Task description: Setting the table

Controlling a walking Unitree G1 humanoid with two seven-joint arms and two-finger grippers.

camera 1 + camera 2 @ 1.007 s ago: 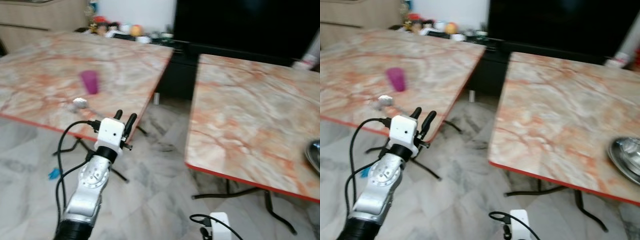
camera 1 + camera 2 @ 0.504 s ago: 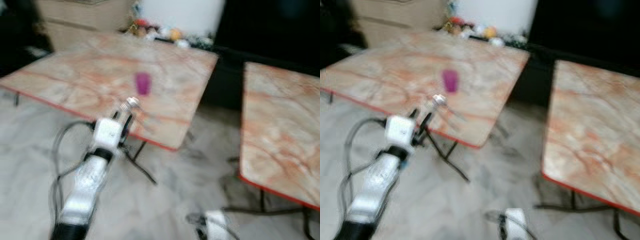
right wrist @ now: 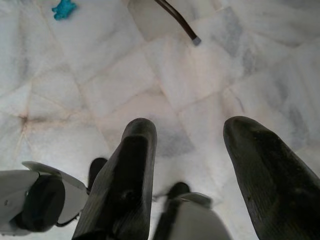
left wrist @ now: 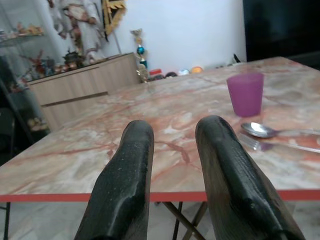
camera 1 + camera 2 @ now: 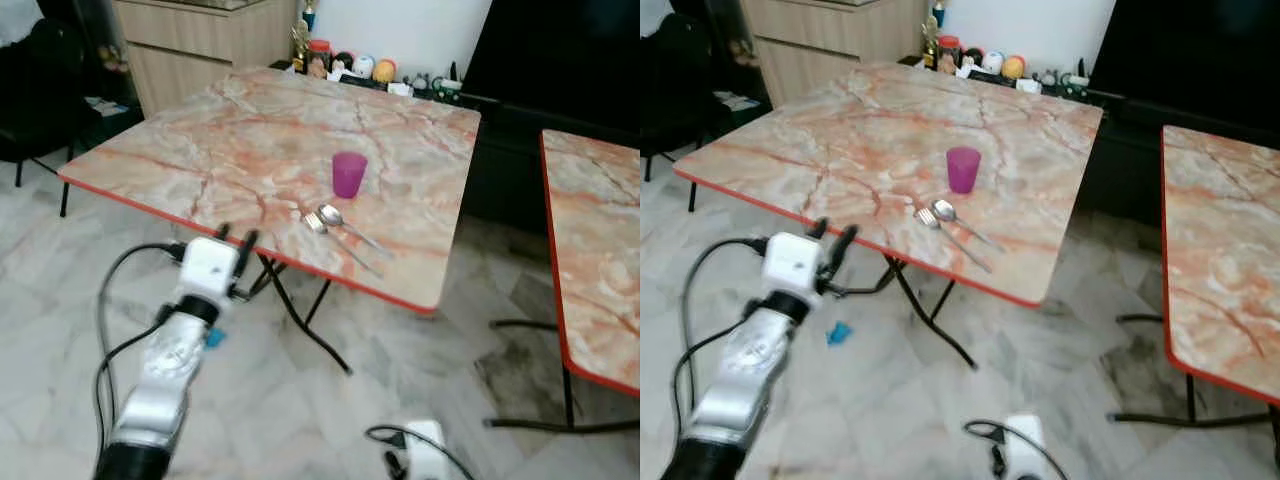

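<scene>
A purple cup (image 5: pixel 349 174) stands upright on the marble table (image 5: pixel 200 150), toward its near right part. Just in front of the cup lie a spoon (image 5: pixel 335 218) and a fork (image 5: pixel 318 226), side by side. My left gripper (image 5: pixel 232 238) is raised at the table's near edge, left of the cutlery and pointing over the tabletop. In the left wrist view its fingers (image 4: pixel 132 165) are open with nothing between them, and the cup (image 4: pixel 245 93) and spoon (image 4: pixel 260 130) lie ahead. My right gripper (image 3: pixel 192 129) hangs open over the floor.
A second marble table (image 5: pixel 600 250) stands at the right with a gap of floor between. A wooden cabinet (image 5: pixel 200 45) and a dark chair (image 5: pixel 40 90) are at the left. Folding table legs (image 5: pixel 300 320) and a small blue object (image 5: pixel 838 332) are on the marble floor.
The camera has swung left, so the table with the cup now sits in the middle and the second table at the right edge. My left arm stays raised toward the table's edge.
</scene>
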